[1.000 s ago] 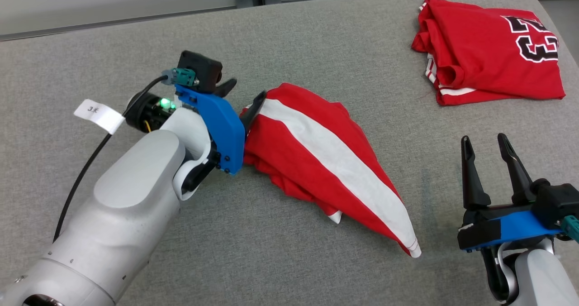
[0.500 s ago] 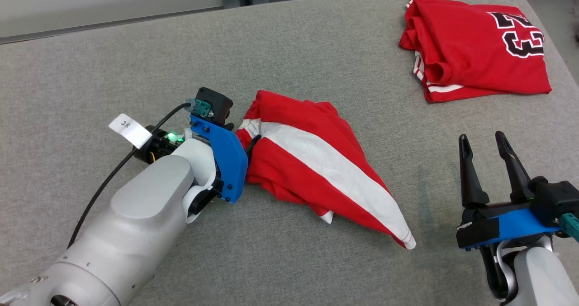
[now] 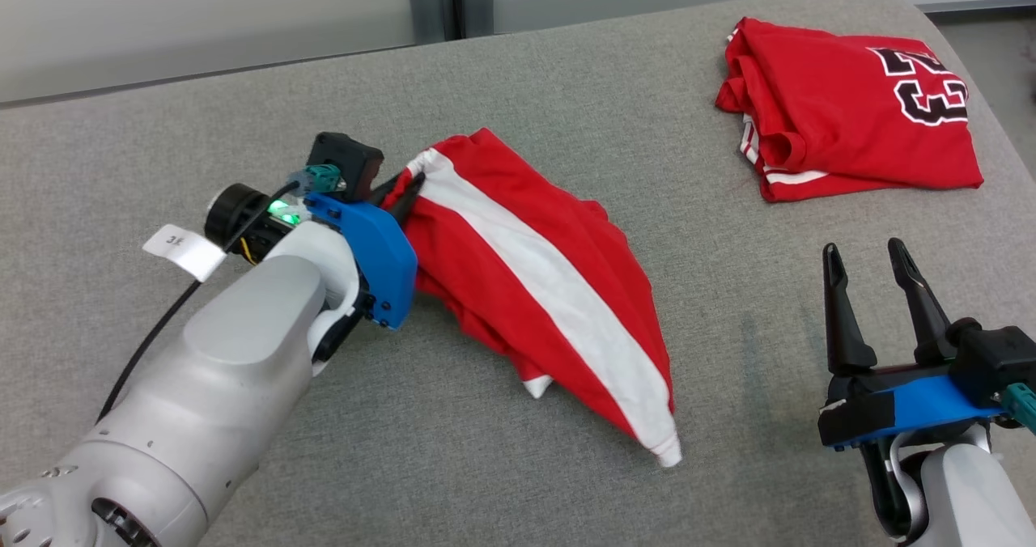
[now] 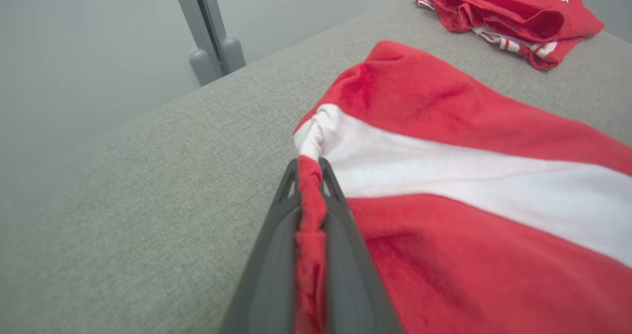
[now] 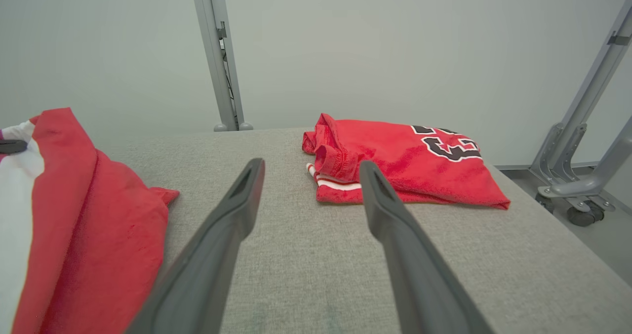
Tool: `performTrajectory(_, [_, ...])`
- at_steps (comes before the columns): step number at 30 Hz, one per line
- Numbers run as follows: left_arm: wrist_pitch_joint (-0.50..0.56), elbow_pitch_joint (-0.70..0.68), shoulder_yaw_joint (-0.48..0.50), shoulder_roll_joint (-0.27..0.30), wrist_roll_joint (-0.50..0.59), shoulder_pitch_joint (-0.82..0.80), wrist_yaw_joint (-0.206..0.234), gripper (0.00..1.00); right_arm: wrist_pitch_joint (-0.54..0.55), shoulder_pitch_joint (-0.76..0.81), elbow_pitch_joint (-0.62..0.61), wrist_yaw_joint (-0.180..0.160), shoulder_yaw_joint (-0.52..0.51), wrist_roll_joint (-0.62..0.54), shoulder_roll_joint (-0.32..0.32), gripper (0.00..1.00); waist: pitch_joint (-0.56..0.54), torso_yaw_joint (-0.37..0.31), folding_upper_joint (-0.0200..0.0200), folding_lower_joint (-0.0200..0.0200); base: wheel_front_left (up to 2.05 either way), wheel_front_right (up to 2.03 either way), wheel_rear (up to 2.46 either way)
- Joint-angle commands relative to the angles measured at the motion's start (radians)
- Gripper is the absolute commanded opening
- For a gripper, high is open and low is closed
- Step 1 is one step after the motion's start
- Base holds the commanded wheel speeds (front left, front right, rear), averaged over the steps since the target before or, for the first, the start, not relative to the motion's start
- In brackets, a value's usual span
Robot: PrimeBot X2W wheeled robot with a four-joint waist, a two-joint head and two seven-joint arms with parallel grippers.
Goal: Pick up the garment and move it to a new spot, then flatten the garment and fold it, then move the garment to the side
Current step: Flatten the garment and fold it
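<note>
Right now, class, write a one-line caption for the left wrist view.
Left gripper shut on a bunched edge of the red-and-white garment on the grey table; a folded red jersey lies beyond.

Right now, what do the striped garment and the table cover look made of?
Striped garment: soft knit cloth, likely cotton or fleece; matte, fuzzy nap, bunches and drapes in folds. Table cover: grey woven upholstery-type fabric, matte; fine heathered weave visible.

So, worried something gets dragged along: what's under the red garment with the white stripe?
Grey table top shows all round the garment, with its own red folds peeking out at the lower edge. Beneath its middle is covered. The left gripper pinches its corner.
</note>
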Motion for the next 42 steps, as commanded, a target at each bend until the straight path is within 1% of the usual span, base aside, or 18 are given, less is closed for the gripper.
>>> performTrajectory(1, [-0.044, 0.025, 0.007, -0.003, 0.008, -0.029, 0.000, 0.00, -0.003, 0.000, 0.003, 0.000, 0.002, -0.005, -0.004, 1.00, -0.008, 0.004, 0.0000, 0.0000, 0.00, 0.00, 0.00])
performTrajectory(2, [-0.070, 0.046, 0.010, -0.008, 0.012, -0.033, 0.000, 0.00, -0.003, 0.000, 0.004, 0.000, 0.001, -0.005, -0.005, 1.00, -0.013, 0.008, 0.0000, 0.0000, 0.00, 0.00, 0.00])
performTrajectory(4, [-0.133, 0.080, 0.021, -0.013, 0.024, -0.050, 0.018, 0.00, -0.003, 0.001, 0.005, 0.000, -0.001, -0.005, -0.007, 1.00, -0.023, 0.016, 0.0000, 0.0000, 0.00, 0.00, 0.00])
performTrajectory(6, [-0.171, 0.106, 0.030, -0.015, 0.033, -0.060, 0.033, 0.00, -0.003, 0.003, 0.006, 0.000, -0.002, -0.005, -0.008, 1.00, -0.032, 0.026, 0.0000, 0.0000, 0.00, 0.00, 0.00])
performTrajectory(8, [-0.194, 0.114, 0.046, -0.015, 0.044, -0.070, 0.052, 0.00, -0.003, 0.007, 0.006, 0.000, -0.003, -0.004, -0.007, 1.00, -0.039, 0.036, 0.0000, 0.0000, 0.00, 0.00, 0.00])
performTrajectory(10, [-0.203, 0.102, 0.064, -0.016, 0.055, -0.059, 0.059, 0.00, -0.003, 0.016, 0.006, 0.000, -0.006, -0.006, -0.004, 1.00, -0.048, 0.050, 0.0000, 0.0000, 0.00, 0.00, 0.00])
performTrajectory(13, [-0.205, 0.027, 0.121, 0.005, 0.093, -0.020, 0.080, 0.00, -0.003, 0.025, 0.007, 0.000, -0.009, -0.003, 0.001, 1.00, -0.057, 0.073, 0.0000, 0.0000, 0.00, 0.00, 0.00])
performTrajectory(16, [-0.205, -0.086, 0.194, 0.033, 0.158, 0.061, 0.120, 0.00, -0.003, 0.040, 0.008, 0.000, -0.012, 0.001, 0.004, 1.00, -0.071, 0.096, 0.0000, 0.0000, 0.00, 0.00, 0.00])
performTrajectory(20, [-0.205, -0.253, 0.289, 0.070, 0.258, 0.214, 0.175, 0.00, -0.003, 0.054, 0.006, 0.000, -0.013, -0.004, 0.008, 1.00, -0.089, 0.131, 0.0000, 0.0000, 0.00, 0.00, 0.00])
performTrajectory(24, [-0.205, -0.394, 0.374, 0.097, 0.336, 0.383, 0.206, 0.00, -0.003, 0.063, 0.006, 0.000, -0.013, 0.001, 0.005, 1.00, -0.100, 0.169, 0.0000, 0.0000, 0.00, 0.00, 0.00])
performTrajectory(29, [-0.205, -0.507, 0.457, 0.101, 0.411, 0.570, 0.217, 0.00, -0.003, 0.073, 0.013, 0.000, -0.010, 0.006, 0.003, 1.00, -0.115, 0.208, 0.0000, 0.0000, 0.00, 0.00, 0.00])
performTrajectory(35, [-0.205, -0.576, 0.523, 0.077, 0.482, 0.736, 0.206, 0.00, -0.003, 0.082, 0.022, 0.000, -0.006, 0.009, 0.000, 1.00, -0.134, 0.238, 0.0000, 0.0000, 0.00, 0.00, 0.00])
performTrajectory(38, [-0.205, -0.586, 0.547, 0.061, 0.508, 0.796, 0.192, 0.00, -0.003, 0.088, 0.025, 0.000, -0.003, 0.010, 0.001, 1.00, -0.143, 0.250, 0.0000, 0.0000, 0.00, 0.00, 0.00])
performTrajectory(42, [-0.205, -0.567, 0.564, 0.033, 0.534, 0.834, 0.165, 0.00, -0.003, 0.094, 0.032, 0.000, 0.005, 0.012, 0.000, 1.00, -0.149, 0.258, 0.0000, 0.0000, 0.00, 0.00, 0.00])
